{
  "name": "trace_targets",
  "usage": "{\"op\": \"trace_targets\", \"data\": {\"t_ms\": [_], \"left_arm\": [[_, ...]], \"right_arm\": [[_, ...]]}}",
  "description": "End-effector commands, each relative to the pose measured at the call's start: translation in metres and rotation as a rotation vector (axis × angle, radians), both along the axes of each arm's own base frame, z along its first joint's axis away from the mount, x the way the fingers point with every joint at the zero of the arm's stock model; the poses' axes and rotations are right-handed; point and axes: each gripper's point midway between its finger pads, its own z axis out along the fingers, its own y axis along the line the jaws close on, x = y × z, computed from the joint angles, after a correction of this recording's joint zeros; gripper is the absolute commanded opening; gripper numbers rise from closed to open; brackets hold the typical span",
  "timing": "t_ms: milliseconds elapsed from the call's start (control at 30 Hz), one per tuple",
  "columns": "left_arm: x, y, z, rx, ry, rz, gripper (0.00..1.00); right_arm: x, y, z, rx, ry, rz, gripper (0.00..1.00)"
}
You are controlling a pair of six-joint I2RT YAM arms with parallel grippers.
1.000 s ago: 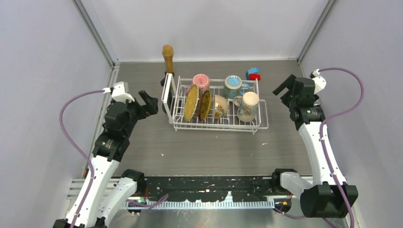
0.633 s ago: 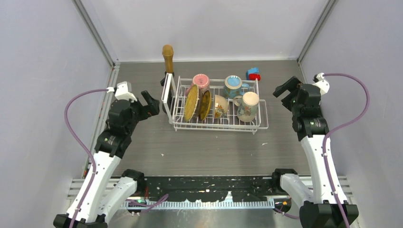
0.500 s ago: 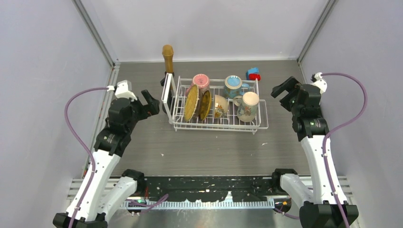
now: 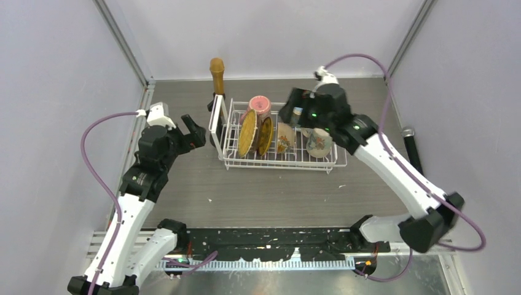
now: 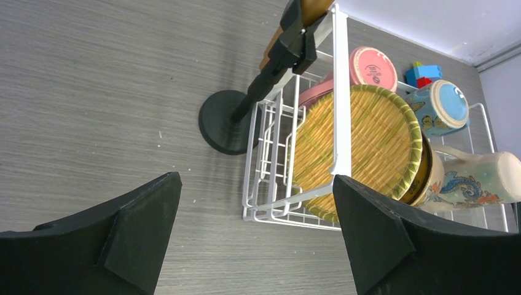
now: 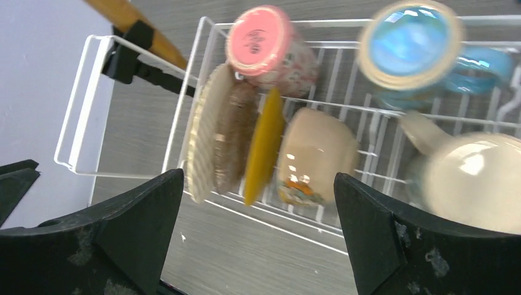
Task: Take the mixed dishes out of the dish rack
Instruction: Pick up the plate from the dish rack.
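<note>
From above, we see the dish rack [image 4: 279, 165] mid-table [image 4: 276, 196], with bare surface in front of it. The left gripper [image 4: 195, 136] hangs just left of the rack. The right gripper [image 4: 293, 107] hangs over its far side, hiding the blue mug [image 5: 440, 107].

Left wrist: fingers wide apart and empty; the plates [image 5: 356, 147] stand on edge.

Right wrist: fingers parted, holding nothing. The view is blurred, with the cream mug [image 6: 473, 178] cut off.

White wire rack [image 5: 341, 92], golden woven plate [image 5: 362, 141], pink mug [image 5: 372, 64], blue mug [image 5: 445, 107], cream patterned mug [image 5: 479, 181], grey table [image 5: 92, 92]
</note>
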Motion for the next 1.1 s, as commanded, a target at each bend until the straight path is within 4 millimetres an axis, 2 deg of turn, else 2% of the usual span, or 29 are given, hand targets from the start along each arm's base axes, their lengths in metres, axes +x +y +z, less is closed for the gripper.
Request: {"op": "trace_targets", "data": {"t_ms": [0,33,67,100,133,167,200,233,267,300,333,400,533,800,900,1067], "left_arm": [[0.000,0.010,-0.004,0.008,-0.010,0.062,0.99],[0.001,0.011,-0.007,0.010,-0.006,0.068,0.99],[0.001,0.012,-0.009,0.013,-0.002,0.073,0.99],[0.001,0.013,-0.010,0.012,0.000,0.078,0.99],[0.001,0.014,-0.012,0.013,0.001,0.083,0.99],[0.001,0.014,-0.014,0.013,0.003,0.087,0.99],[0.002,0.015,-0.014,0.014,0.003,0.091,0.99],[0.002,0.016,-0.015,0.016,0.004,0.094,0.99],[0.003,0.016,-0.016,0.016,0.005,0.098,0.99],[0.003,0.016,-0.017,0.016,0.005,0.102,0.99],[0.004,0.017,-0.018,0.016,0.007,0.105,0.99],[0.004,0.017,-0.020,0.019,0.011,0.107,0.99],[0.006,0.016,-0.024,0.022,0.021,0.103,0.99],[0.009,0.014,-0.024,0.020,0.023,0.096,0.99],[0.009,0.014,-0.023,0.020,0.020,0.096,0.99],[0.009,0.015,-0.022,0.025,0.018,0.098,0.99]], "right_arm": [[0.016,0.057,0.010,-0.092,-0.037,0.024,1.00],[0.028,0.069,0.008,-0.116,-0.039,0.007,0.98],[0.030,0.085,-0.010,-0.167,-0.013,0.013,0.96],[0.031,0.099,0.005,-0.155,-0.041,0.019,0.96],[0.039,0.104,-0.012,-0.202,-0.011,-0.005,0.94],[0.041,0.113,-0.001,-0.190,-0.030,-0.008,0.93],[0.045,0.117,-0.017,-0.226,0.000,-0.015,0.91],[0.047,0.124,-0.010,-0.217,-0.010,-0.013,0.90],[0.050,0.130,-0.023,-0.241,0.012,-0.011,0.86],[0.051,0.135,-0.020,-0.237,0.006,-0.007,0.85],[0.054,0.139,-0.030,-0.254,0.016,-0.011,0.82],[0.058,0.143,-0.035,-0.263,0.020,-0.013,0.78],[0.061,0.148,-0.035,-0.271,0.010,-0.016,0.66],[0.061,0.158,-0.034,-0.272,-0.007,0.010,0.60],[0.060,0.165,-0.041,-0.271,0.014,0.037,0.57],[0.062,0.165,-0.049,-0.293,0.035,0.026,0.54]]}}
